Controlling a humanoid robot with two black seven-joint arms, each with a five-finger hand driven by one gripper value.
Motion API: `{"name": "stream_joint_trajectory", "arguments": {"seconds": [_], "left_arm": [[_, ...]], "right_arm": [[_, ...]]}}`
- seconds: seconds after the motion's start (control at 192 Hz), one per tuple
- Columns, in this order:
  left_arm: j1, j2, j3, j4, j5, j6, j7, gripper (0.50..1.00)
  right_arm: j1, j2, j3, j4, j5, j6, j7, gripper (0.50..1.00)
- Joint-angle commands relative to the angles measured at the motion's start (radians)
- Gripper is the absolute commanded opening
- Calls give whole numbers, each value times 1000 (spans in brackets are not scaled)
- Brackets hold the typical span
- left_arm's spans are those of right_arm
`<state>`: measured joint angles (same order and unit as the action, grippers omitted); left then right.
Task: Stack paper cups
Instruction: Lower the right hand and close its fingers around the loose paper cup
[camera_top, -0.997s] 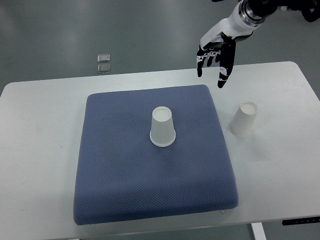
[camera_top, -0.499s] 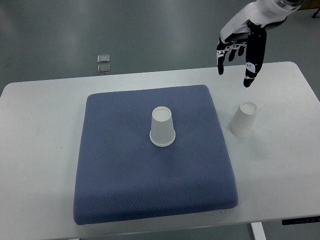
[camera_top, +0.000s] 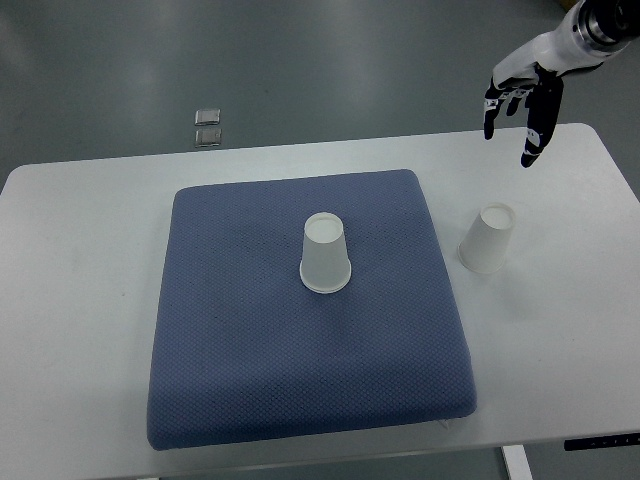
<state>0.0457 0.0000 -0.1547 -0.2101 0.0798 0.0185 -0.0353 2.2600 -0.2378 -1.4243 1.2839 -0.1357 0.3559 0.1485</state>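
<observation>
white paper cup (camera_top: 487, 238) is stood upside down on the table (camera_top: 560, 300), below the right hand (camera_top: 522, 100), whose fingers are spread and empty.

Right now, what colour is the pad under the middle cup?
Blue-grey with a fine dotted weave, the pad shows in the top view, the only view there is.
</observation>
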Motion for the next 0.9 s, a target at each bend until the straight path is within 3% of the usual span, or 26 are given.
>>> {"name": "stream_joint_trajectory", "arguments": {"seconds": [0.0, 0.457, 0.894], "left_arm": [[2, 0, 0, 0, 0, 0, 0, 1000], [3, 0, 0, 3, 0, 0, 0, 1000], [11, 0, 0, 3, 0, 0, 0, 1000]], "right_arm": [[-94, -2, -16, -41, 19, -58, -13, 924], [-401, 25, -2, -141, 249, -247, -20, 924], [-470, 41, -1, -176, 358, -302, -47, 921]]}}
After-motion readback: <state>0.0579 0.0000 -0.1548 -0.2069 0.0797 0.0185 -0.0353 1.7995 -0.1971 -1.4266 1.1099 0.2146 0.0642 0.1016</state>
